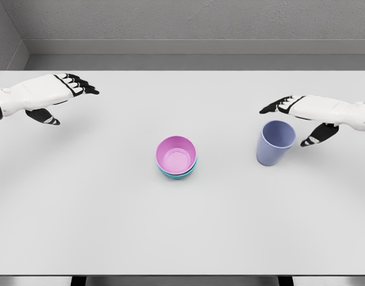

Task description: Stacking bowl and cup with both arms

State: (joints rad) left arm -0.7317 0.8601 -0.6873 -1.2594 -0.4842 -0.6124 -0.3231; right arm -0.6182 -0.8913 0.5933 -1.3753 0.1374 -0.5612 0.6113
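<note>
A pink bowl (176,154) sits nested inside a teal bowl (183,174) near the middle of the white table (81,208). To the right stands an upright lavender cup (275,143). My right hand (295,122) hovers just right of and behind the cup, fingers spread, thumb down beside the cup's rim, holding nothing. My left hand (66,98) hangs over the far left of the table, fingers stretched out, well away from the bowls.
A grey wall runs behind the table's back edge. The table's front edge lies near the bottom of the view, with dark legs showing beneath it.
</note>
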